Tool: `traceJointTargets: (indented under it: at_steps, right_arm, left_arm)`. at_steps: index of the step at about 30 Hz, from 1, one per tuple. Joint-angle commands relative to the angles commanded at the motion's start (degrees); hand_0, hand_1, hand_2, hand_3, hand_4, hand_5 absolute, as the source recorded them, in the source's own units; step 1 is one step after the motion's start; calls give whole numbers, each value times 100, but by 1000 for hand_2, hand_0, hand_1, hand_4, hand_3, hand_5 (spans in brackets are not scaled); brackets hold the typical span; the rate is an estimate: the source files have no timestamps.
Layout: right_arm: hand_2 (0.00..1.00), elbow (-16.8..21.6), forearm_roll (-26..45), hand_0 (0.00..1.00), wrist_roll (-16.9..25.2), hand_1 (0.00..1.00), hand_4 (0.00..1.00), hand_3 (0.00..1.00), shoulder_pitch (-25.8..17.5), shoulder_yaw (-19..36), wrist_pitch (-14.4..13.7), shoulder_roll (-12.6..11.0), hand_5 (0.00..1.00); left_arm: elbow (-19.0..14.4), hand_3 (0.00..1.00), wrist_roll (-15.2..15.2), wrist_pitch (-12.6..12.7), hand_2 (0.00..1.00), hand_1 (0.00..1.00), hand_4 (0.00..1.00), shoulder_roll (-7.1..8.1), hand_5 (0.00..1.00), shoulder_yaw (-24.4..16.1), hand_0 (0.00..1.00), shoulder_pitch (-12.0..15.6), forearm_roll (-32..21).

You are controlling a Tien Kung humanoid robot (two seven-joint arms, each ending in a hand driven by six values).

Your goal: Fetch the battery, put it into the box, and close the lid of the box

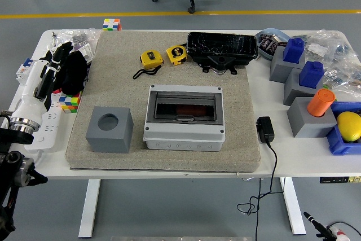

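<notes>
A grey plastic box point(184, 134) stands in the middle of the beige mat point(113, 165). Its dark see-through lid point(184, 105) lies flat over it, and something reddish shows through. A black glossy wrapped block point(221, 46), likely the battery, lies at the mat's far edge behind the box. My left hand point(56, 55) reaches in over the table's left side on a white forearm point(34, 91). Its fingers are stretched out and hold nothing, next to a black cloth lump point(73, 73). It is far from the box and the block. My right hand is in view at the bottom right corner.
A grey cube with a round hole point(109, 129) stands left of the box. Two yellow tape measures point(151, 58) lie at the back. A black adapter with a cable point(265, 129) lies right of the mat. Grey blocks, blue caps, an orange cylinder point(320, 103) and a lemon point(349, 125) crowd the right side.
</notes>
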Motion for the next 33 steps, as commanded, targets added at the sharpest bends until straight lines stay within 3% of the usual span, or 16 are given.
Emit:
traceJointTargets:
  at_steps: [33]
  right_arm:
    - [829, 4, 29, 911, 10, 890, 998, 873, 87, 35, -9, 21, 998]
  left_arm:
    - [-32, 838, -84, 33, 869, 923, 998, -128, 998, -74, 920, -58, -92]
